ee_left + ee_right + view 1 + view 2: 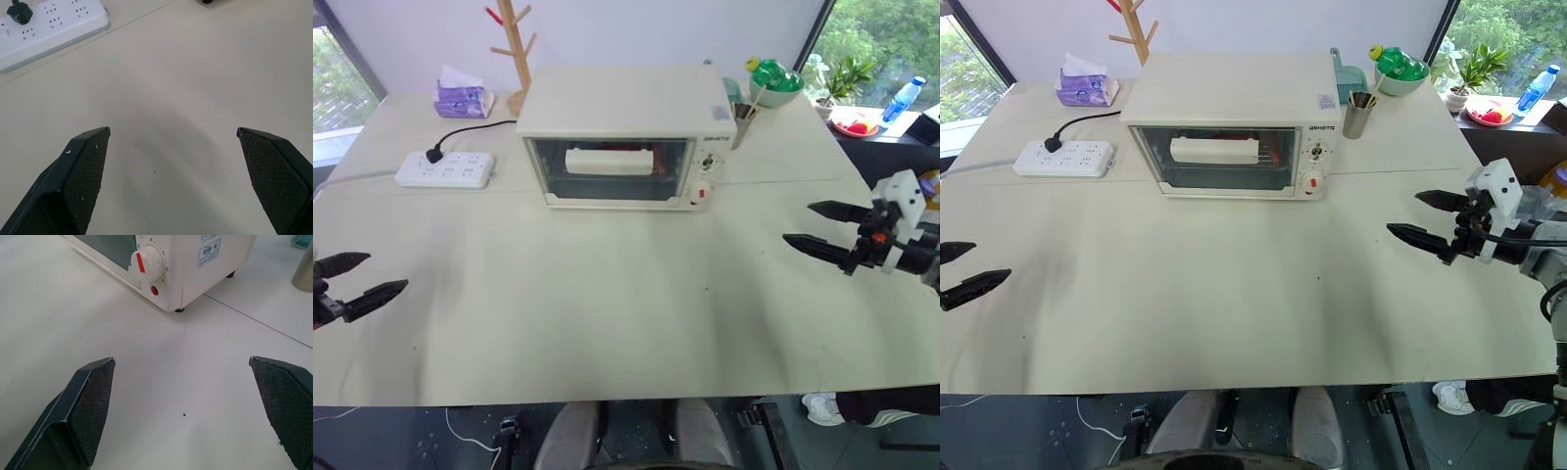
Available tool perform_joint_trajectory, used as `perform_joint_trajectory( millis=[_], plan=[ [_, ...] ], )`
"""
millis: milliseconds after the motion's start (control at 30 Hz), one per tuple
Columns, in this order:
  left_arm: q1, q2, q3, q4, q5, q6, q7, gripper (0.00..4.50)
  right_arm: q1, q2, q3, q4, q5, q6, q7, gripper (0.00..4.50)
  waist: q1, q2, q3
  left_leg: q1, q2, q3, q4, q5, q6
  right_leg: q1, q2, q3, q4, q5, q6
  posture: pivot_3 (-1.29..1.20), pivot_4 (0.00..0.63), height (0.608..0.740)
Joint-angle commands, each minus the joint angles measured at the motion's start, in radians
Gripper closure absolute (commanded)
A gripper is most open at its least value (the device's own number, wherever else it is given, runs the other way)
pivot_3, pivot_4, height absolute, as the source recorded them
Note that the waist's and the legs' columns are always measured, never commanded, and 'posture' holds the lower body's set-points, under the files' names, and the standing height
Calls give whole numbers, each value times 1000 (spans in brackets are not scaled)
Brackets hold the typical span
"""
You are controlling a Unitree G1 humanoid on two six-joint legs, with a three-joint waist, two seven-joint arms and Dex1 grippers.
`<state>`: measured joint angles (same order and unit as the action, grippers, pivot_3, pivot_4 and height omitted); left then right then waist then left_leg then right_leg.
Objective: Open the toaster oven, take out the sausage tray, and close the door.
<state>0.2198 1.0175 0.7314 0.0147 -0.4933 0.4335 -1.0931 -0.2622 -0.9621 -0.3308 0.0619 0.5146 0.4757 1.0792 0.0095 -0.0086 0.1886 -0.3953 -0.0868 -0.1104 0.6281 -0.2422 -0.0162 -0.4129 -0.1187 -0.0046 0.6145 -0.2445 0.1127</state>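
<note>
office-like room: big windows (pixel 333 78), power strip (pixel 445 168), tissue box (pixel 463 96).

One toaster oven (pixel 626 132) stands at the upper centre of the frame on one worktop (pixel 607 313), with one door (pixel 610 168), one bar handle (pixel 609 161), two knobs (pixel 1315 152) and one red switch (pixel 702 193). One power strip (pixel 445 168) lies at the upper left with one black plug (pixel 434 155) in it. There is one tissue box (pixel 463 96), one wooden rack (pixel 516 49), one metal cup (pixel 1359 115), one green bottle (pixel 1398 64), one potted plant (pixel 1469 78) and one blue-capped bottle (pixel 1534 89). Two grippers show, the left gripper (pixel 357 276) and the right gripper (pixel 815 227), each with two black fingers (pixel 83 171) set apart.
</note>
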Motion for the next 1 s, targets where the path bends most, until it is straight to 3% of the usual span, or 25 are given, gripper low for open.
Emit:
perform_joint_trajectory(
  millis=[33,367,633,800,1000],
  plan=[
    [-2,16,19,-6,23,-36,-4,102,-5,-2,-17,-24,6,-4,-4,0,0,0,0,0,0,0,0,0,0,0,0,0,0,0,0,0,150,740],
    [-51,5,-6,5,19,-22,8,102,13,8,-23,-55,21,17,-21,0,0,0,0,0,0,0,0,0,0,0,0,0,0,0,0,0,150,740],
    [-202,-21,-57,-72,-96,92,37,102,-5,33,-9,-106,66,82,-33,0,1,0,0,0,0,0,1,0,0,0,0,0,1,0,1,0,150,740],
    [-327,-51,-171,-211,-207,204,65,102,-68,57,70,-201,93,120,-27,0,0,0,0,1,0,0,3,0,0,1,1,0,2,2,4,0,150,740],
    [-501,-33,-332,-213,-230,227,10,102,-195,149,212,-262,67,148,-83,0,-8,-1,0,2,0,0,2,0,0,0,2,0,4,3,4,0,150,740]
  ],
)
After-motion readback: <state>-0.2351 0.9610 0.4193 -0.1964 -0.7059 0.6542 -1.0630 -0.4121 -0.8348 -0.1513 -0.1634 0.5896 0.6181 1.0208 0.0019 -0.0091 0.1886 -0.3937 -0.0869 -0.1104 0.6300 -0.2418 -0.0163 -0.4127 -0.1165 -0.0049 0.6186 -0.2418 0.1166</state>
